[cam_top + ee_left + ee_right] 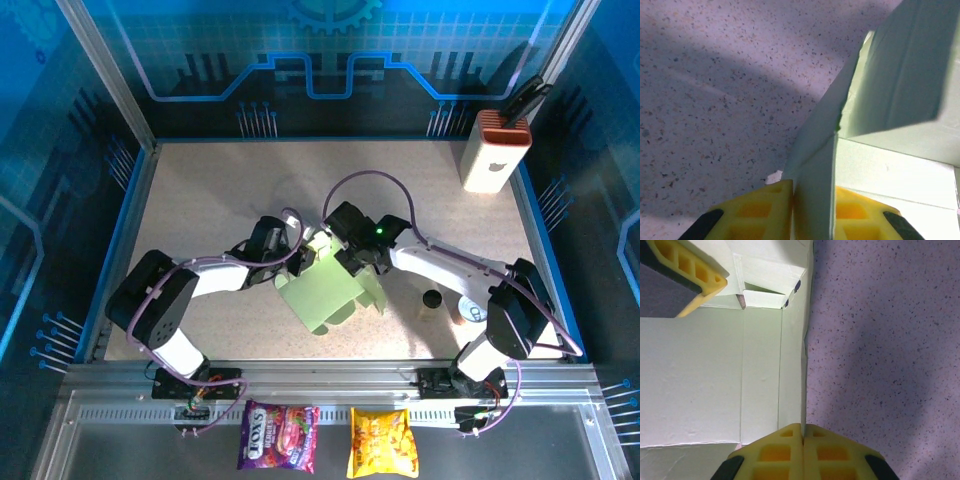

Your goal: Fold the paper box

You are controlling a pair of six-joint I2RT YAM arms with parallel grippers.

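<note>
Presently, the paper box sits partly formed on the table, directly between the two pincers. Each one has an edge of it between its pads at the far side.

Left pincer: still a little open, closing. In the left wrist view a thin upright wall of the paper box runs into the left pincer, with yellow pads on either side of it. The bare table lies to its left.

Right pincer: clamped. In the right wrist view the pads meet at the right pincer on the edge of a side panel. The open inside of the paper box spreads left of it, and the table is to the right. A finger of the left pincer shows beyond, at the folded-in tabs.

A white block stands well apart, far right of the right pincer. Two snack packets lie behind both arms.
</note>
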